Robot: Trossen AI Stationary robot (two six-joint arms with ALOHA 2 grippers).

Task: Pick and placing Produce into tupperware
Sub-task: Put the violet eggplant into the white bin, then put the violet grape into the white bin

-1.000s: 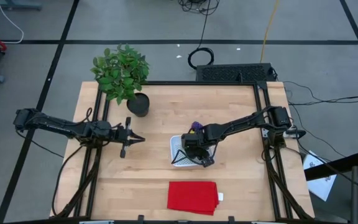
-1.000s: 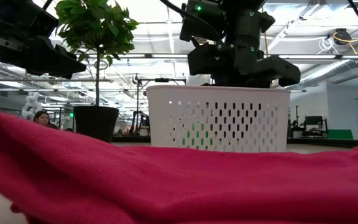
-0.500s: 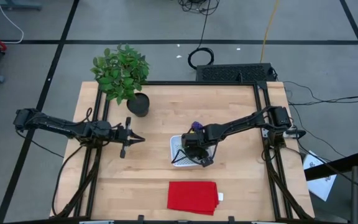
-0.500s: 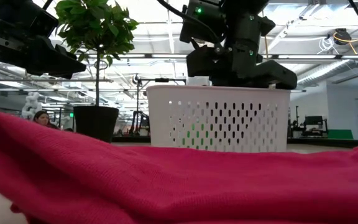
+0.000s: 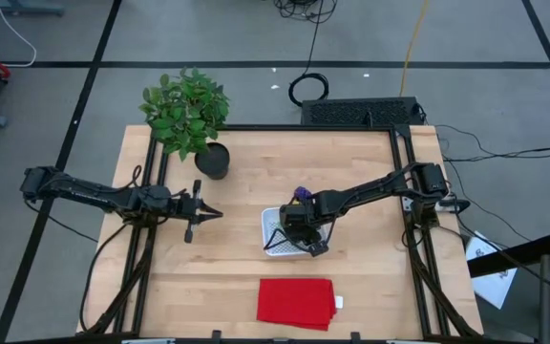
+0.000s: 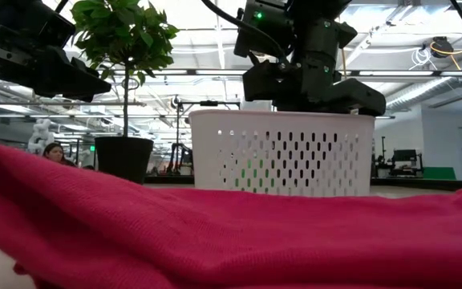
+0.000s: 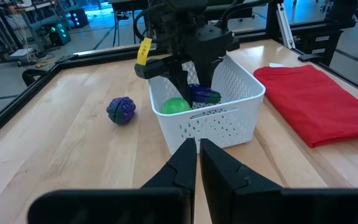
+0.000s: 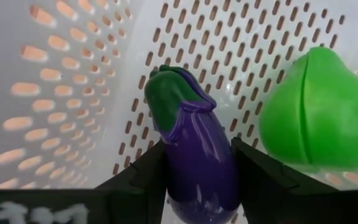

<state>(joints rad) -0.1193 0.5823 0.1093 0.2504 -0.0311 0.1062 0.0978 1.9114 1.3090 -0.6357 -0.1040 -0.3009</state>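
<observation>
The right claw (image 8: pixel 197 171) reaches down into the white basket (image 5: pixel 271 235), which sits near the middle of the worktop (image 5: pixel 351 277). Its two dark fingers (image 8: pixel 143 171) are open around the toy eggplant (image 8: pixel 194 152), one on each side of the purple body, with the green cap pointing away from the claw toward the perforated basket wall. Just beside the eggplant, inside the same basket, lies the round green fruit (image 8: pixel 319 115). From the left wrist view both pieces show inside the basket, the green fruit (image 7: pixel 176 105) toward the left and the eggplant (image 7: pixel 202 94) to its right under the right arm.

The round purple piece (image 7: pixel 121 109) lies on the bare wood outside the basket, near its far side; from above it peeks out just beyond the right arm (image 5: pixel 301 194).

The left claw (image 5: pixel 214 213) hovers over the left part of the worktop, well apart from the basket, its fingers (image 7: pixel 180 163) pressed together and holding nothing.

A red cloth (image 5: pixel 297 302) lies folded at the near edge of the worktop, near the basket. A potted plant (image 5: pixel 191 117) stands at the far left corner.
</observation>
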